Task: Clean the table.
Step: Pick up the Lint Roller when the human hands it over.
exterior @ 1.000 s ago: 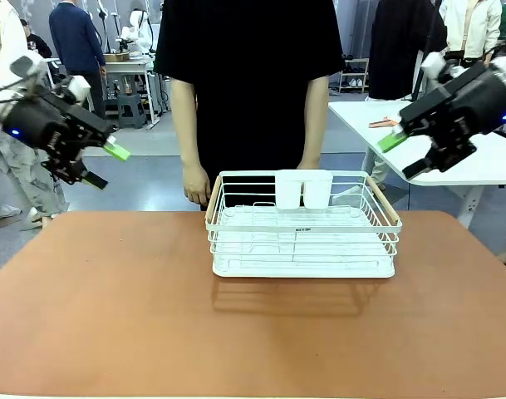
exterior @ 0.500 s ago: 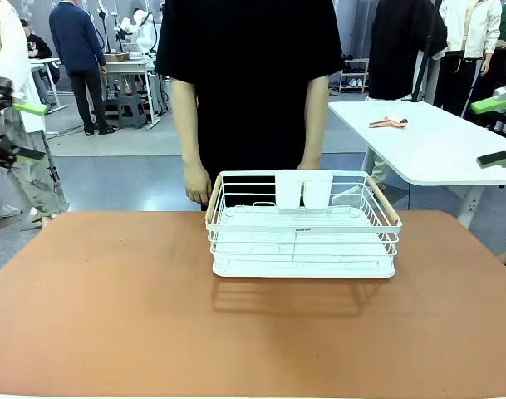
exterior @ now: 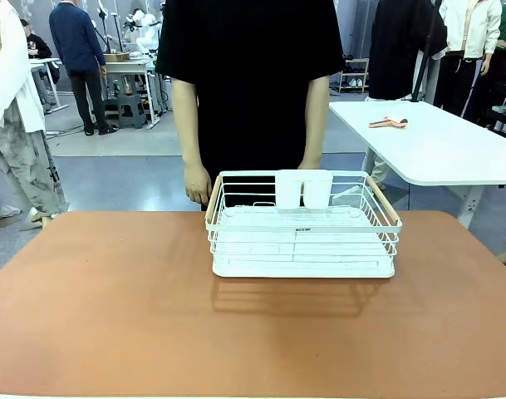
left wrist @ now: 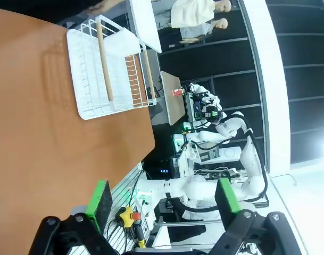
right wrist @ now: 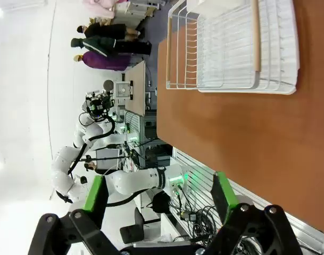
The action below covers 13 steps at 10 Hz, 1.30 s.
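Right hand (right wrist: 160,195) spread wide, white rack (exterior: 302,249) on table (exterior: 111,316), person (exterior: 248,83) behind

Wire rack (exterior: 302,249) on the worktop (exterior: 111,324), person (exterior: 248,83) behind it.
The wire rack sits on the worktop slightly right of centre, nearer the far edge than the near one. Two holders (exterior: 302,189) sit side by side at its far wall. The person stands just behind the far edge, one hand (exterior: 196,183) near the rack's far-left corner. A smaller worktop (exterior: 435,145) stands behind to the right, with a small object (exterior: 388,123) on it.
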Each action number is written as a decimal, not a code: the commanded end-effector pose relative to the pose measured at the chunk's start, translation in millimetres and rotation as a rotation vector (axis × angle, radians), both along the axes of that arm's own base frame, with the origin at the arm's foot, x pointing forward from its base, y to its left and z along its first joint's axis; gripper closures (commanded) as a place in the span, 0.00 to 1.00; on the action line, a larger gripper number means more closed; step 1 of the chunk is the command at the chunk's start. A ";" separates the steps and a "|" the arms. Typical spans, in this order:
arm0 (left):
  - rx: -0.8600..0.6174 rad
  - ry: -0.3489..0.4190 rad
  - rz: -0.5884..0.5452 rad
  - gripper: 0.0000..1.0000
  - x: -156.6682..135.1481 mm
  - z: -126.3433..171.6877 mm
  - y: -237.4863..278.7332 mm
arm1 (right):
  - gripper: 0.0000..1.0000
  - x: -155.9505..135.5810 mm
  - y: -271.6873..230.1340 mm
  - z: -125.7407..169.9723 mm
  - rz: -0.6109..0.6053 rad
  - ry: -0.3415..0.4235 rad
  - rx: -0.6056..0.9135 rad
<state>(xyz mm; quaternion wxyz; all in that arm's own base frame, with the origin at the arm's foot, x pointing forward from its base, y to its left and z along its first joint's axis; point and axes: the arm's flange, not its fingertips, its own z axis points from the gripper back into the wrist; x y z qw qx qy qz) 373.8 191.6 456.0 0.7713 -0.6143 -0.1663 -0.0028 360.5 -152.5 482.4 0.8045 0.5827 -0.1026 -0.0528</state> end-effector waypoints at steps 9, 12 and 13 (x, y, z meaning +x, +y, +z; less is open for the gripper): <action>-0.079 0.000 0.045 0.00 4.2 -12.3 45.3 | 0.00 -7.7 -64.2 -24.1 -0.073 -0.021 0.069; -0.049 0.017 0.057 0.00 -1.0 -12.7 45.4 | 0.00 -12.5 -63.7 -27.3 -0.085 0.016 0.063; -0.049 0.017 0.057 0.00 -1.0 -12.7 45.4 | 0.00 -12.5 -63.7 -27.3 -0.085 0.016 0.063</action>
